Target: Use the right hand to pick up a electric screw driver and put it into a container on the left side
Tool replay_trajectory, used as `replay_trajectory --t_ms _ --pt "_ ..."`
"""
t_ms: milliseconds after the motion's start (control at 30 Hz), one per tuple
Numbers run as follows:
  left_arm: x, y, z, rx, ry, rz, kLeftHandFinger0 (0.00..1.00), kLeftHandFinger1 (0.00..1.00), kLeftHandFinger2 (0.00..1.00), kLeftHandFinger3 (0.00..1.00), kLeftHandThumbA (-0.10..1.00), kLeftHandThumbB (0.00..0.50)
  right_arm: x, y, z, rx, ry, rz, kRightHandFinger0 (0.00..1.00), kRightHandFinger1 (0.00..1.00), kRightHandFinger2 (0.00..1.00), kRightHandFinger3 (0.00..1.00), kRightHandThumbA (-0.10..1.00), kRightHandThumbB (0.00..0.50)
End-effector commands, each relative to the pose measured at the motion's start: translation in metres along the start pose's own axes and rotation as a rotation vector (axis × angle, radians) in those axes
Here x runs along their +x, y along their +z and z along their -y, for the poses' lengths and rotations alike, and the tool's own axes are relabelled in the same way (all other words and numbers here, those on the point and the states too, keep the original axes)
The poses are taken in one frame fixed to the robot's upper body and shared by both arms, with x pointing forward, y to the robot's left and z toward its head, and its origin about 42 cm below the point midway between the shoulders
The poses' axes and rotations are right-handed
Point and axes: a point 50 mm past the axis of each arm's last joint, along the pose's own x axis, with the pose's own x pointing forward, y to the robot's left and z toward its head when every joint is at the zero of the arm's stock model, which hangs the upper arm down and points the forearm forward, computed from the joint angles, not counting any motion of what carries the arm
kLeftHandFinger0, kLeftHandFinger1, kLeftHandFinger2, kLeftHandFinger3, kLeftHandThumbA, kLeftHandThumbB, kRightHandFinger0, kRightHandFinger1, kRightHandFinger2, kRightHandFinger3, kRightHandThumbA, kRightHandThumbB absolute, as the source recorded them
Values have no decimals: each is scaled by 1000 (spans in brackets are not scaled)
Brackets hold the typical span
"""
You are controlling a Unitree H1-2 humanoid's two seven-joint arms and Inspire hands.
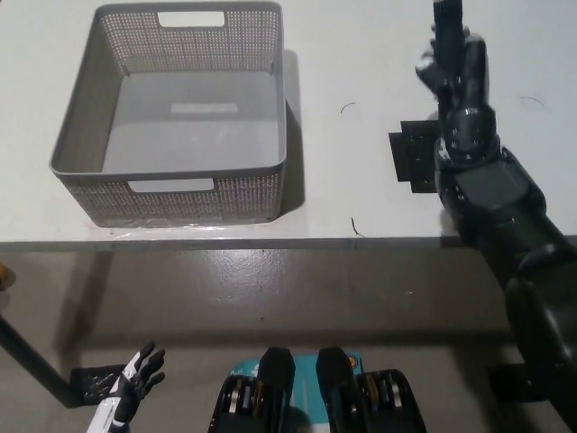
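My black right hand (460, 68) is up at the far right of the white table (361, 54), shut on the black electric screwdriver (448, 13). The tool's top end sticks out above the hand near the picture's top edge; the rest of it is hidden in the grip. The grey mesh container (171, 168) stands at the table's left with nothing inside it, well apart from the hand. My white left hand (133, 386) rests low at the bottom left, below the table, fingers spread.
A black square patch (410, 158) lies on the table under the right forearm. The table's front edge (297, 242) crosses the picture's middle, with grey floor below it. Bare tabletop lies between the container and the right hand.
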Motion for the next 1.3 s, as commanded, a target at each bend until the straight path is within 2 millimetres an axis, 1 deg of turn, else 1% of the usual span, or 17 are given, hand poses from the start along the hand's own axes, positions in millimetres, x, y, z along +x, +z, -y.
replay_trajectory --t_ms 0,200,267,400,467,533,567,600,667,700,800,867,900,1067,1133,1200,1267 --pt "2 2 -6 34 -17 31 1000 1000 1000 1000 1000 198 7 103 -15 91 9 301 0 179 678 738 -100 138" --pt "-1 -3 -8 46 -6 9 986 1000 1000 1000 1000 236 -18 149 -45 147 93 434 0 207 701 738 -100 123" --pt "-2 -5 -7 53 -10 2 968 1000 1000 1000 1000 216 -29 166 -58 154 110 462 0 211 697 751 -100 130" --pt "-6 -9 -3 47 -13 -22 959 1000 1000 1000 1000 251 -50 190 -82 225 172 462 0 203 685 750 -100 134" --pt "-7 -10 -2 33 -20 -25 969 1000 1000 1000 1000 248 -62 198 -96 276 206 442 0 221 699 757 -100 135" --pt "-7 -10 0 66 -28 -25 943 1000 1000 1000 1000 190 -74 200 -109 289 233 457 0 233 702 762 -100 120" --pt "-8 -11 2 83 -39 -29 935 1000 1000 1000 1000 178 -81 199 -118 303 258 453 0 244 705 772 -100 114" --pt "-10 -12 4 71 -40 -36 942 1000 999 1000 1000 193 -85 197 -123 317 272 450 0 252 701 779 -100 114" --pt "-14 -15 7 58 -48 -49 948 1000 988 1000 1000 184 -94 192 -131 334 291 437 0 251 688 773 -100 118" --pt "-18 -16 10 48 -48 -58 944 1000 972 1000 1000 214 -103 189 -139 331 303 431 0 246 673 769 -100 120" --pt "-20 -18 13 39 -50 -67 939 1000 955 971 1000 235 -115 185 -153 314 319 413 0 224 657 743 -100 121" --pt "-21 -20 14 37 -50 -74 942 1000 949 958 1000 265 -120 179 -162 308 341 399 0 214 653 710 -100 118" --pt "-22 -21 14 37 -52 -78 938 996 946 953 1000 256 -122 175 -166 304 352 394 0 212 657 707 -100 120" --pt "-29 -23 17 40 -61 -98 927 987 913 900 1000 267 -137 139 -189 251 420 319 0 212 696 731 -100 108" --pt "-31 -24 17 39 -64 -102 927 989 909 897 1000 272 -138 124 -194 230 427 294 0 211 691 706 -100 95" --pt "-33 -24 17 44 -64 -107 927 978 892 884 1000 293 -137 109 -197 199 423 260 0 195 686 639 -100 102" --pt "-32 -22 16 73 -75 -102 917 962 875 875 1000 285 -136 98 -198 185 428 240 0 164 670 609 -100 93"
